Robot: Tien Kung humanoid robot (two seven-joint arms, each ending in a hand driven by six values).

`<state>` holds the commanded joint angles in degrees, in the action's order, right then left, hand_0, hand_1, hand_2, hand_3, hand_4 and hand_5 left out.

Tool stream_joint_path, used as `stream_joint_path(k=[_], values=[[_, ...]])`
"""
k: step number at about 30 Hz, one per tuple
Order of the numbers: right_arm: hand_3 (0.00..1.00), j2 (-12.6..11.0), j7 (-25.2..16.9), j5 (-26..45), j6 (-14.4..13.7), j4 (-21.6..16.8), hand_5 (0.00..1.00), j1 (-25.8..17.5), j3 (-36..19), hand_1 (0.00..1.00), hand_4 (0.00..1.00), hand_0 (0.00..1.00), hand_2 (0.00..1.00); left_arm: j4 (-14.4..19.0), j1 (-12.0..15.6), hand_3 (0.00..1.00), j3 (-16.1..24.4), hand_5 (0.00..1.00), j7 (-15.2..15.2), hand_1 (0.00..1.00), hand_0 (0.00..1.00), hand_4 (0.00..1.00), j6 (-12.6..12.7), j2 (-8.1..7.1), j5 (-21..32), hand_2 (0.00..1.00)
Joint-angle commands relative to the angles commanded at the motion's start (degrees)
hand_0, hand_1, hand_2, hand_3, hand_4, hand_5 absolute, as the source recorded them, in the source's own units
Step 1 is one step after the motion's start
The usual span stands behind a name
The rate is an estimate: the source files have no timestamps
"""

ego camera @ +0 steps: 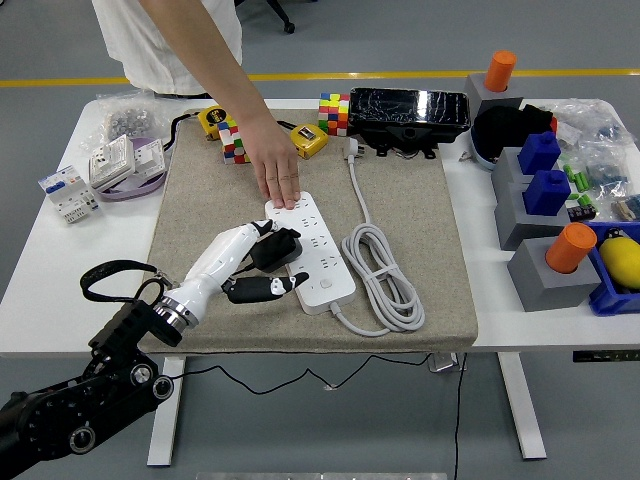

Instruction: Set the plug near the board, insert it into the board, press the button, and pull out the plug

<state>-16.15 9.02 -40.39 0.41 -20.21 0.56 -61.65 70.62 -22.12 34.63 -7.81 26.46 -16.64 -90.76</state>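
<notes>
A robot's left hand (252,265), white-shelled on a black arm entering from the lower left corner, is curled around a black plug (276,247) at the left edge of a white power strip (312,250) lying on a beige felt mat (400,190). The plug sits between the upper fingers and the thumb (262,288), which stretches along the mat just below it, black tip touching the strip's near left side; whether the plug's pins are seated in a socket cannot be told from this angle. A person standing at the far side of the table (60,290) presses 1 hand (278,175) flat on the strip's far end. The strip's round button (325,284) shows near its closer end, uncovered. Its grey cable (380,270) lies looped in a coil on the mat to the right, with the cable's own white plug (351,149) resting near the far edge. 2 colourful cubes (334,113) and 2 yellow tape measures (308,139) line the mat's far edge beside a black box (408,110). Grey blocks holding orange cylinders (570,247) and blue pieces (547,190) crowd the right side of the table.
</notes>
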Motion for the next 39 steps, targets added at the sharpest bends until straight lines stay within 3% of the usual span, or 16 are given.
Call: stream_joint_path(k=[20,33,39], values=[[0.554,0.0,0.0,0.1,0.0,-0.1,0.426,-0.1,-0.1,0.638,0.898,0.577,0.643,-4.4,-2.7,0.681,-1.4,0.406,0.4,0.785,0.767,0.847,-0.5,3.52,0.4,0.755],[0.554,0.0,0.0,0.1,0.0,-0.1,0.426,-0.1,-0.1,0.638,0.898,0.578,0.643,-4.9,-2.3,0.676,0.5,0.406,1.1,0.774,0.767,0.847,-0.8,3.91,0.1,0.752],[0.555,-0.1,0.0,0.0,-0.1,-0.2,0.427,-0.2,-0.1,0.638,0.899,0.577,0.643,-2.5,-2.0,0.675,1.0,0.405,0.6,0.771,0.763,0.846,-0.9,3.38,0.4,0.75]])
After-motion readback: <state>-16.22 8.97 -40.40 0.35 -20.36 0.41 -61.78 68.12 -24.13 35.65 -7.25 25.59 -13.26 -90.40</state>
